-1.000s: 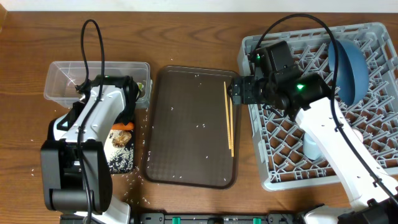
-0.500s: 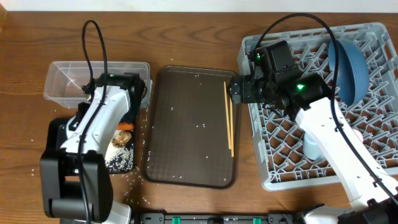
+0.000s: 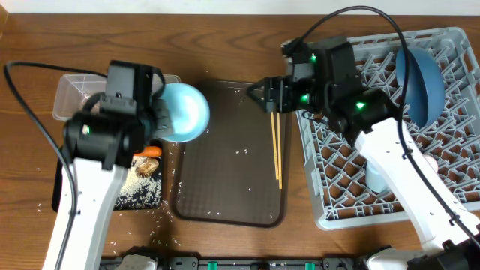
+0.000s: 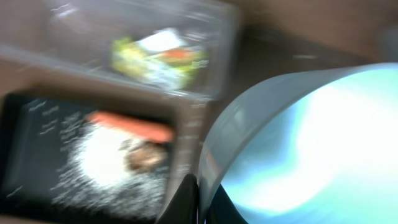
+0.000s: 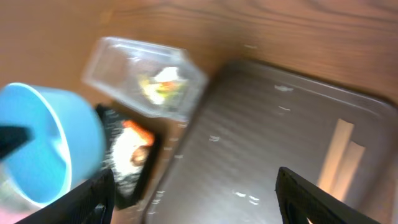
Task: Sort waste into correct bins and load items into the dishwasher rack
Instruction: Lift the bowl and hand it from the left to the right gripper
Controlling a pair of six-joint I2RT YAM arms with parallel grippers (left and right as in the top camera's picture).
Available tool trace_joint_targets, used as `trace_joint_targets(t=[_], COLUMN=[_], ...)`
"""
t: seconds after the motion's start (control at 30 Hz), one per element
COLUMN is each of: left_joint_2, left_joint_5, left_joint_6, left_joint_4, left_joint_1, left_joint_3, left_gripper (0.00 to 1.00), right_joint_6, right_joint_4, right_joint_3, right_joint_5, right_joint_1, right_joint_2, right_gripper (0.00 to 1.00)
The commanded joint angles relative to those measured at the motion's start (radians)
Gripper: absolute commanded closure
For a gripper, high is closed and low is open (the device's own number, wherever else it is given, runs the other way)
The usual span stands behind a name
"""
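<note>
- Near the front-left corner I see the shallow black rectangular tray (image 4: 22, 162). It holds a heap of loose white rice grains (image 3: 141, 187), a brown food lump (image 3: 145, 168) and, at its far end, an orange carrot (image 3: 152, 151).
- Mid-counter lies the brown serving tray (image 3: 225, 187), with the thin wooden chopsticks (image 3: 277, 150) along its right side.
- My left gripper (image 4: 193, 193) pinches the rim of the small light-blue bowl (image 3: 186, 112), raised over the serving tray's far-left corner.
- My right gripper (image 3: 260, 91) hovers over that tray's far-right end, fingers spread wide.
- Along the right edge sits the large grey plastic rack (image 3: 337, 210). The large blue plate (image 3: 424, 79) stands in it toward the far-right corner.
- Toward the far-left corner, the clear plastic tub (image 3: 71, 94) holds the silver and yellow-green wrapper (image 4: 155, 59) and the crumpled white tissue (image 4: 158, 40).
</note>
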Motion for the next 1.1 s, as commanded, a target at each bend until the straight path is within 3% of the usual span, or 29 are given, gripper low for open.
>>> trace_joint_targets(t=[0.0,0.37,0.7,1.07], left_joint_2=[-0.031,-0.025,-0.019,-0.019], left_joint_5=[0.137,0.082,-0.056,-0.035], left_joint_6=[0.034,0.030,0.030,0.003], left_joint_4=[0.030,0.077,0.042,0.121], left_joint_1=[-0.080,-0.241,-0.252,-0.252], left_joint_3=[0.014,0.014,0.013,0.013], left_gripper=[0.94,0.94,0.94,0.94], right_joint_6=[-0.034,-0.043,-0.130,-0.152], right_joint_4=[0.032,-0.018,-0.020,-0.087], right_joint_3=[0.005,0.005,0.005,0.005], right_joint_5=[-0.146,0.116,0.114,0.082], right_joint_1=[0.061,0.160,0.117,0.177], right_joint_2=[-0.001,-0.001,-0.049,-0.119], right_gripper=[0.24,0.36,0.34,0.34])
